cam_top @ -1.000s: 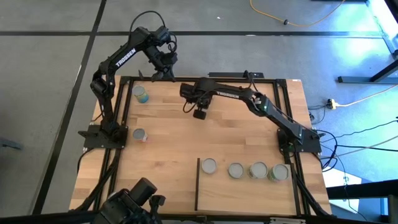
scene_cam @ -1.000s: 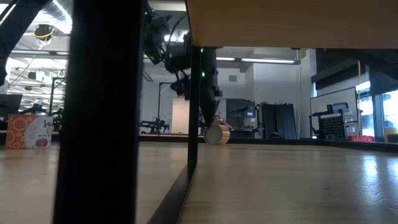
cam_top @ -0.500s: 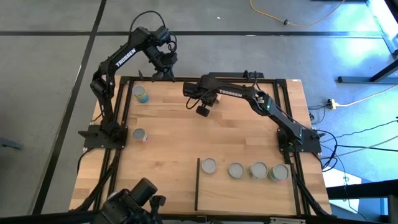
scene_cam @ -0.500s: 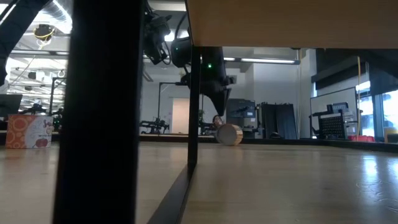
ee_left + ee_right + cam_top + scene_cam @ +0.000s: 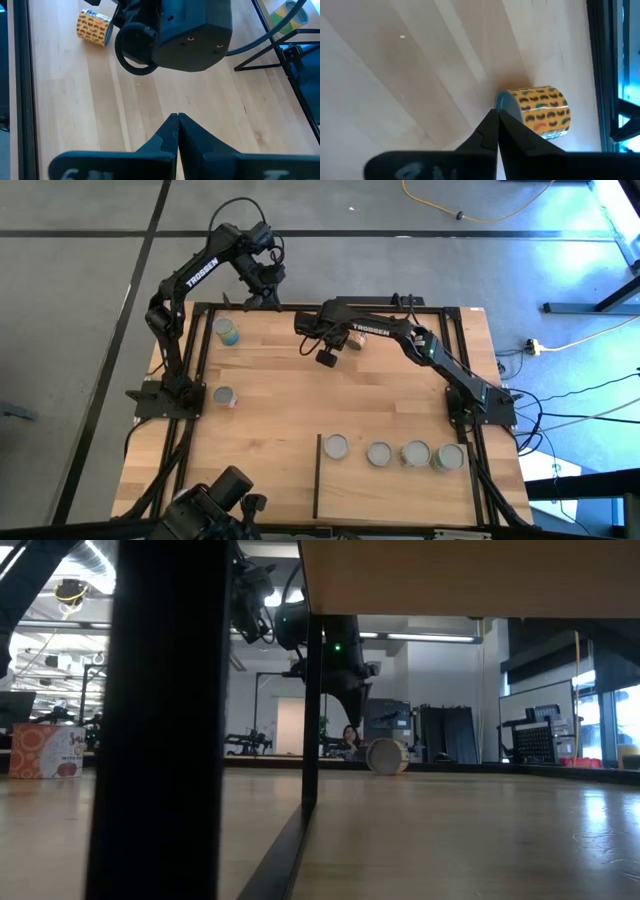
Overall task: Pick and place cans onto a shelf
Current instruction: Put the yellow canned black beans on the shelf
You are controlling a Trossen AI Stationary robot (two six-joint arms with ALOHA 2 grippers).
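A striped plank tabletop [image 5: 300, 400] fills the middle of the high view, edged by a dark metal frame and standing on a grey floor. Nearest, at the lower right of that view, the shelf [image 5: 390, 490] is a pale wood panel with a thin dark strip along its left edge. Four cans [image 5: 398, 453] stand upright in a row along its far edge. Further up at the left, one can [image 5: 224, 396] stands near the table's left edge and another can [image 5: 227, 331] stands near the upper left corner.

At the upper middle, the right gripper [image 5: 325, 358] hangs over the wood with its fingers pressed together, holding nothing. Just beyond it a yellow patterned can [image 5: 353, 340] lies on its side, apart from the fingers. The left gripper [image 5: 260, 298] waits past the table's far edge, jaws closed and empty.

In the low view, a thick dark post [image 5: 165, 720] and the shelf's underside block much of the room, where an orange box [image 5: 45, 750] sits at far left.
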